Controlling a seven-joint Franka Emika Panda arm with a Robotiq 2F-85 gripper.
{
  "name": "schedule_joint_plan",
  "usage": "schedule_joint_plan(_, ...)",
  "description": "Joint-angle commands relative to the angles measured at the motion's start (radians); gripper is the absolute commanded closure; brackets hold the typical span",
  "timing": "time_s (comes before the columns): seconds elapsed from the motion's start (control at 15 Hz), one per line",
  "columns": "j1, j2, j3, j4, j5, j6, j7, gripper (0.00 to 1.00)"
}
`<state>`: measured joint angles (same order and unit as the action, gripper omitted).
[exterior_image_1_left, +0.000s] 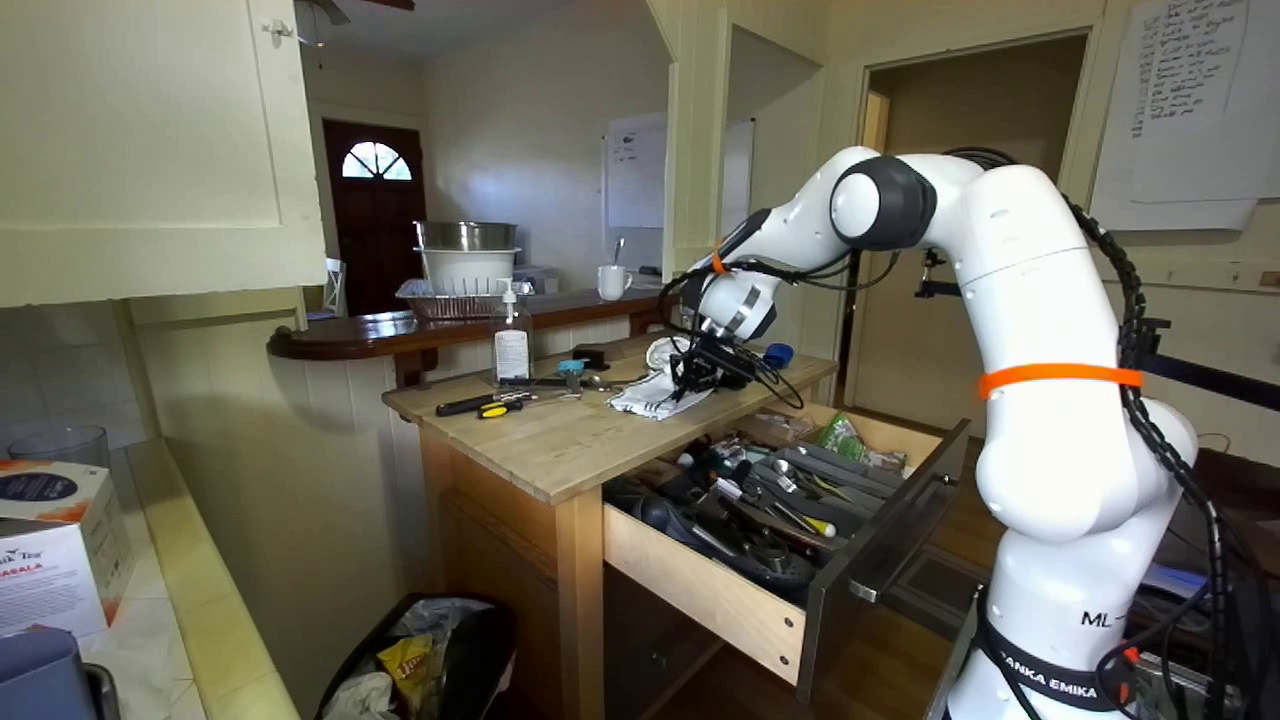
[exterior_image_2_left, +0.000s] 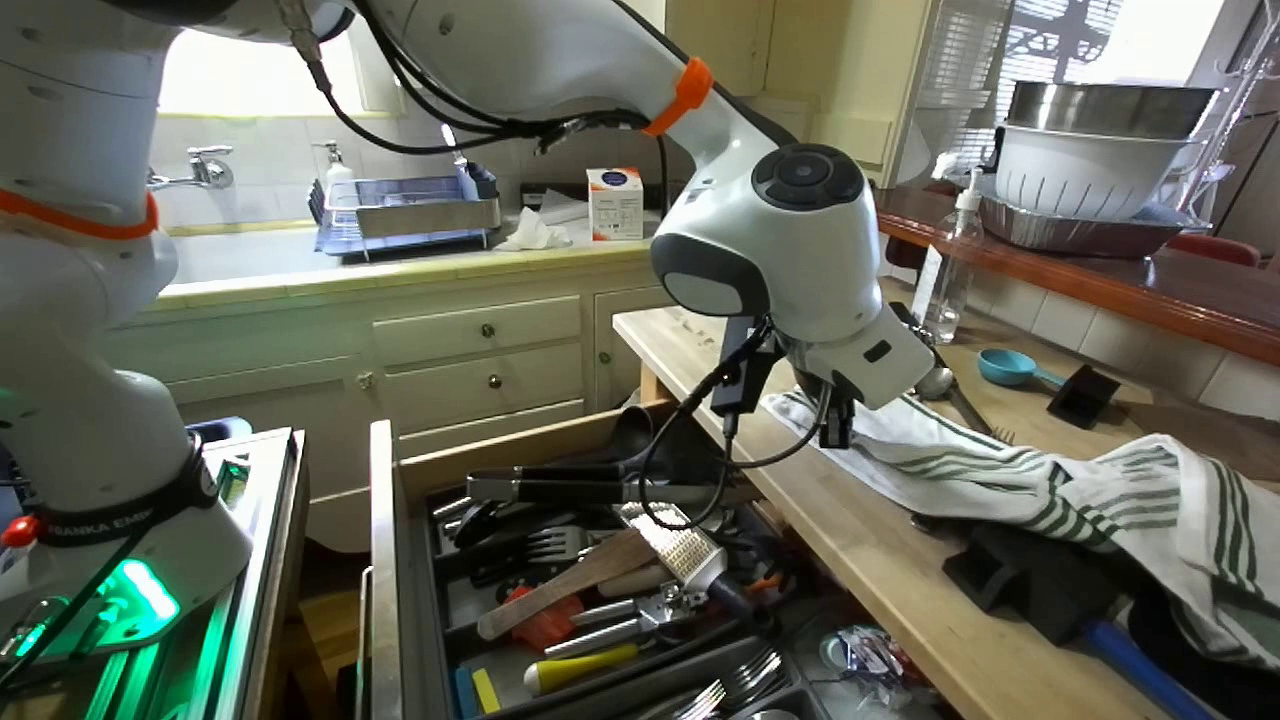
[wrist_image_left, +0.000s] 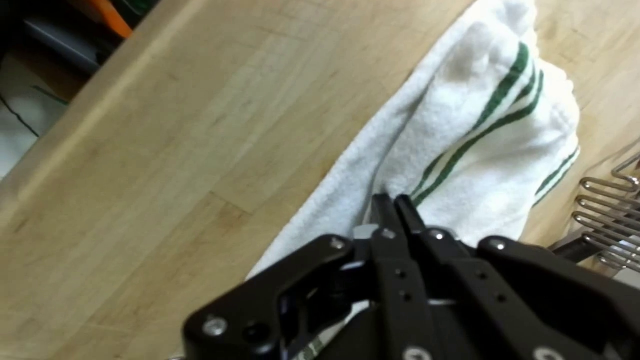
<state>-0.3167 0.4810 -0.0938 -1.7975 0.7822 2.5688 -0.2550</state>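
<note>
Gripper (wrist_image_left: 392, 198), black and two-fingered, fills the lower part of the wrist view; its fingertips are clenched side by side. Directly at the fingertips lies a white dish towel (wrist_image_left: 480, 120) with green stripes. The tips appear to touch it; whether a fold of fabric is pinched between them cannot be determined. From the tips, the towel extends upward in the wrist view, its far part bunched. To the right of the fingertips, just beside the towel, is a zigzag-wire utensil (wrist_image_left: 612, 217). A butcher-block countertop (wrist_image_left: 200, 165) supports both items.

In an exterior view, the towel runs rightward from the gripper and partly covers a black object (exterior_image_2_left: 1030, 585) with a blue handle. Beyond the gripper, a turquoise measuring cup (exterior_image_2_left: 1007, 367) rests on the countertop. Farther out, a clear pump bottle (exterior_image_2_left: 955, 275) stands beside the raised bar counter (exterior_image_2_left: 1225, 285). Below and to the left of the gripper, an open drawer (exterior_image_2_left: 383, 600) contains a flat grater (exterior_image_2_left: 680, 545), a wooden spatula (exterior_image_2_left: 570, 583) and forks (exterior_image_2_left: 755, 680).
</note>
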Motion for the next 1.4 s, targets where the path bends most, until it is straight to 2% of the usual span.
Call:
schedule_joint_plan(0.0,-0.011,-0.083,0.009,-0.04,-0.054,0.0,-0.055,0.99)
schedule_joint_plan(0.4,0.006,-0.15,0.103,0.048,0.008,0.028,-0.265,0.99)
schedule_joint_plan(0.67,0.003,-0.105,0.204,0.167,0.137,0.08,-0.458,0.99)
schedule_joint_plan(0.87,-0.002,-0.066,0.264,0.213,0.204,0.052,-0.584,0.99)
schedule_joint_plan(1.07,0.006,-0.054,0.266,0.181,0.11,-0.039,-0.637,0.99)
schedule_joint_plan(1.13,0.042,-0.05,0.224,0.174,0.094,-0.075,-0.652,0.99)
schedule_joint_plan(1.2,0.055,-0.038,0.212,0.168,0.063,-0.086,-0.653,0.99)
schedule_joint_plan(1.27,0.068,-0.025,0.199,0.167,0.043,-0.082,-0.644,0.71)
schedule_joint_plan(1.33,0.073,-0.011,0.195,0.172,0.032,-0.07,-0.65,0.71)
